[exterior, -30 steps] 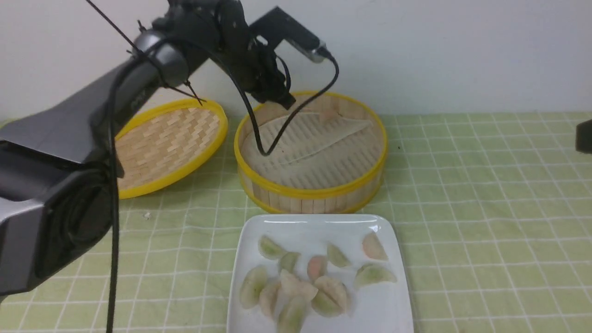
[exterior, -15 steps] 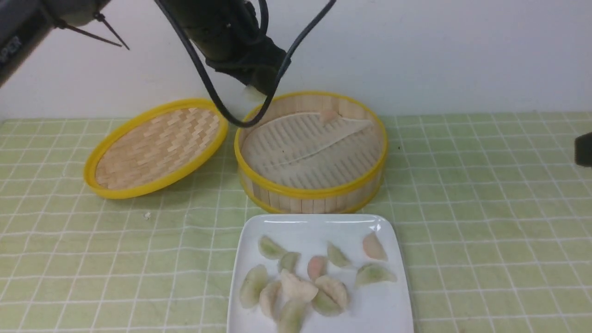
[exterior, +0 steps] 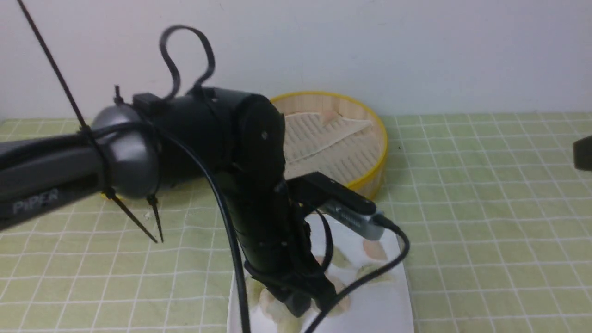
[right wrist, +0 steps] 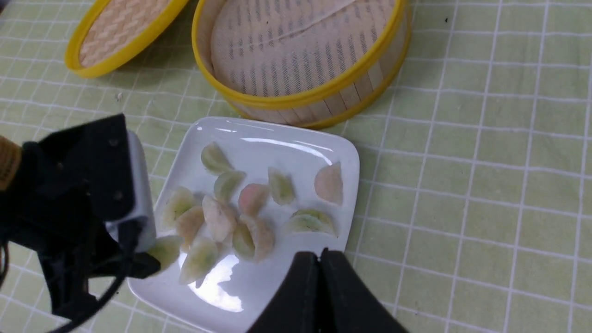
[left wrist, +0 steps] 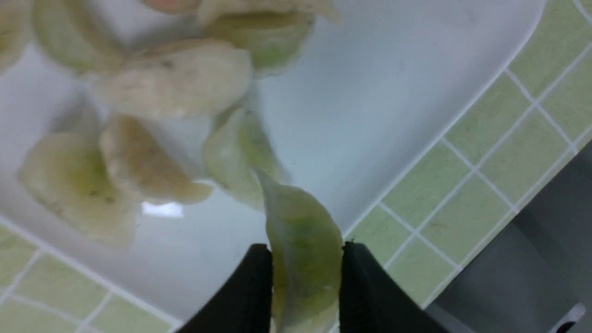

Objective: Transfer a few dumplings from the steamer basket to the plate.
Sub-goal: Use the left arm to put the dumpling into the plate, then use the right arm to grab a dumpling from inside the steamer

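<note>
1 dumpling (left wrist: 300, 226) hanging over the plate (left wrist: 379, 106)

My left gripper (left wrist: 306, 252) is pinching this green dumpling above the plate's near left corner, beside the dumplings (right wrist: 217, 217) lying there. My right gripper (right wrist: 320, 259) is hovering closed, empty. The steamer basket (right wrist: 300, 98) is standing behind the plate.

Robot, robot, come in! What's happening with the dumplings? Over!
Left gripper shut on green dumpling over plate edge. Right gripper shut, empty. Dumpling pile close beneath; one dumpling in steamer basket.
</note>
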Robot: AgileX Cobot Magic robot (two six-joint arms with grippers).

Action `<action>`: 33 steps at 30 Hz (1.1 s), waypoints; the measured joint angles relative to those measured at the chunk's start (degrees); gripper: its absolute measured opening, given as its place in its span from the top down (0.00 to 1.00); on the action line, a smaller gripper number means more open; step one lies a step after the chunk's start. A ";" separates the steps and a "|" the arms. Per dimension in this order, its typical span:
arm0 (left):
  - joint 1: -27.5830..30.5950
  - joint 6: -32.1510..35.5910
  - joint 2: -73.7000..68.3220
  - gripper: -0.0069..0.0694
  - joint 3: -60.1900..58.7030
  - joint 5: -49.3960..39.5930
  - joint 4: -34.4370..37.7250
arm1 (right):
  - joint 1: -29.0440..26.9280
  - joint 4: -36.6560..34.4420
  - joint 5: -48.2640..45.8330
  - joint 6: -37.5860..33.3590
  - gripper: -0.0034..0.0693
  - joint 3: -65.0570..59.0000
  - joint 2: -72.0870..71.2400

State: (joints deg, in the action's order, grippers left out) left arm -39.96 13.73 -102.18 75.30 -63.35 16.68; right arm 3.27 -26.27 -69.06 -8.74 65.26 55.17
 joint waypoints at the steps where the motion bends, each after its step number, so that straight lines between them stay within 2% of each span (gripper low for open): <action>1: -1.58 -0.05 -0.82 0.69 0.00 1.20 0.70 | 0.00 0.00 -0.08 -0.02 0.97 0.00 0.00; 6: -5.87 0.08 -5.00 0.69 0.00 6.28 1.32 | 0.00 0.00 -0.13 -0.13 0.97 0.00 0.00; 10: -6.13 -1.40 -7.72 0.69 0.00 7.90 0.74 | 0.00 0.00 -0.13 -0.94 0.97 0.00 0.00; 13: -6.13 -2.78 -8.18 0.61 0.00 8.21 -0.70 | 0.00 0.00 -0.13 -1.13 0.97 0.00 0.27; 15: -6.13 -3.51 -8.18 0.49 0.31 7.98 -1.75 | 0.00 0.00 0.37 -1.46 0.97 0.00 0.61; 18: -6.13 -5.30 -8.18 0.37 2.44 5.34 -4.05 | 0.00 -0.75 0.80 -3.07 0.97 0.42 1.93; 20: -6.13 -6.45 -8.11 0.35 4.04 2.94 -5.72 | 0.00 -1.87 0.71 -3.75 0.97 1.38 3.61; 23: -6.13 -8.68 -7.31 0.36 6.89 -0.49 -8.66 | 0.13 -4.28 0.36 -5.13 0.97 4.56 8.00; 25: -6.13 -10.29 -5.29 0.44 8.30 -2.69 -11.34 | 1.26 -4.85 0.14 -7.16 0.97 8.95 12.82; 28: -5.81 -13.73 1.95 0.71 8.85 -4.93 -16.25 | 4.78 -4.61 0.34 -8.28 0.97 16.79 22.27; 29: -5.82 -13.73 2.43 0.73 8.85 -5.07 -16.68 | 4.78 -4.61 0.34 -8.28 0.97 16.79 22.27; 30: -5.02 -15.50 6.91 0.84 8.85 -5.99 -17.88 | 6.83 -3.55 0.43 -8.48 0.97 21.76 27.79; 33: -3.74 -17.91 12.86 0.90 8.85 -6.83 -19.02 | 9.02 -2.37 0.94 -8.48 0.97 28.85 35.08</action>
State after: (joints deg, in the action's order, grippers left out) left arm -43.70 -4.18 -89.32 84.16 -70.18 -2.35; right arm 12.29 -28.63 -68.12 -17.21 94.11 90.25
